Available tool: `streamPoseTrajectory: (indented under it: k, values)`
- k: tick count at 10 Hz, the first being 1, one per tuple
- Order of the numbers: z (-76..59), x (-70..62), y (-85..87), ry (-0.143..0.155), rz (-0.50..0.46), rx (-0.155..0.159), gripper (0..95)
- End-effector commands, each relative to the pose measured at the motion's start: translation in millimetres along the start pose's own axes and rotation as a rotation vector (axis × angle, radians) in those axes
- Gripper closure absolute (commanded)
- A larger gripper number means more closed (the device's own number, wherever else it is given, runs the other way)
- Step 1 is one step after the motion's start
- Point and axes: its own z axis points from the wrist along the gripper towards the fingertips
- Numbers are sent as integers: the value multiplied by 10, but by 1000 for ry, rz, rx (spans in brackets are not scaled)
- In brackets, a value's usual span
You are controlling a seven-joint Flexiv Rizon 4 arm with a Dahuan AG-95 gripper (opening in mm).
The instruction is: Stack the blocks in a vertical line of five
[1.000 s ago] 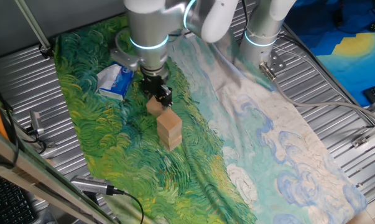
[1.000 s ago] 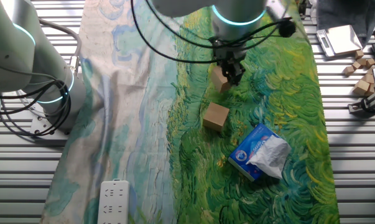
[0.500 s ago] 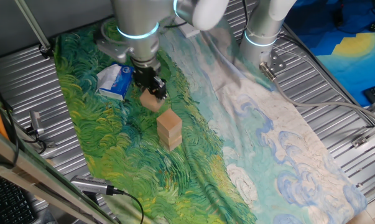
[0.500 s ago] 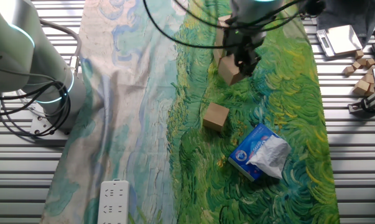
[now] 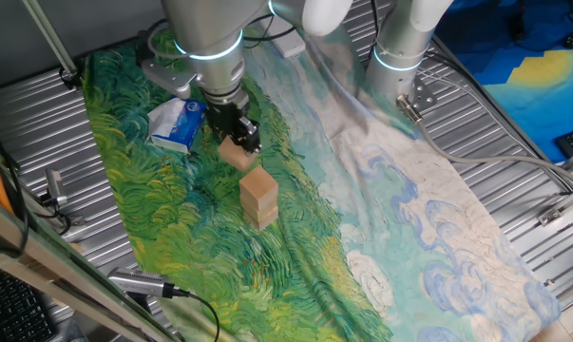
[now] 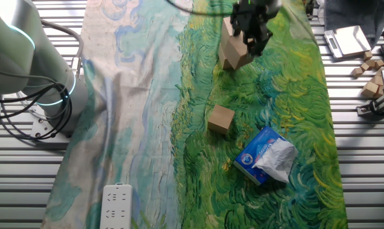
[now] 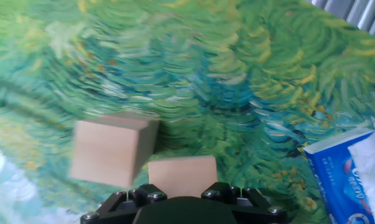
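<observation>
My gripper (image 5: 237,133) is shut on one tan wooden block (image 5: 237,153) and holds it in the air above the green cloth, just behind and to the left of the stack. The stack (image 5: 258,198) is a short upright column of tan blocks; two levels show. From the other side the held block (image 6: 235,55) hangs under the gripper (image 6: 252,35), right in front of the stack (image 6: 221,119). In the hand view the held block (image 7: 182,175) sits between my fingers and the stack's top (image 7: 109,152) lies lower left.
A blue-and-white soft packet (image 5: 177,123) lies on the cloth left of the gripper, also seen in the other fixed view (image 6: 266,154) and the hand view (image 7: 352,180). Loose wooden blocks (image 6: 372,86) sit on the metal table far right. A white power strip (image 6: 117,205) lies near the front.
The gripper has risen with the block in it and shifted slightly away from the stack. The stack and the packet have not moved.
</observation>
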Motion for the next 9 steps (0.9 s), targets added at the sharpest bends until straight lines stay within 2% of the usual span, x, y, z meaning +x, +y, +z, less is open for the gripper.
streamPoseTrajectory:
  k: [1,6,9]
  values:
    - [11,-26,0,4,-7,-2,950]
    - [13,-51,1,10,-2,-4,950]
    - [16,-53,-5,19,6,7,950]
